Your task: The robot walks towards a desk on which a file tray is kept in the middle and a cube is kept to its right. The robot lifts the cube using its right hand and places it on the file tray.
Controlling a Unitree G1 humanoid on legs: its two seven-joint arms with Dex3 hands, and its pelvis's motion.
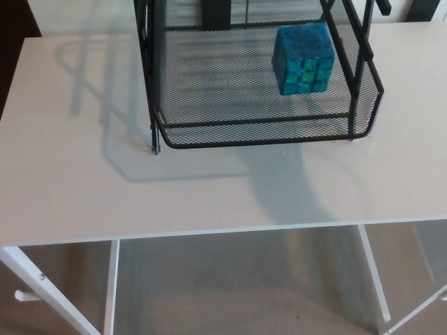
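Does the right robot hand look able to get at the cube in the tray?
Probably yes: the cube lies uncovered in the file tray, though posts stand close beside it. The robot hand is unseen.

Readable text: none in the head view.
Cube [302, 59]: sits inside the file tray [258, 142], toward its right side; its faces show blue and green squares, with no letters or numbers that can be read.
File tray: black wire mesh and frame, with no legible brand or label.
Desk [140, 202]: plain pale top in front of the file tray and to its left, with no legible writing or sign.
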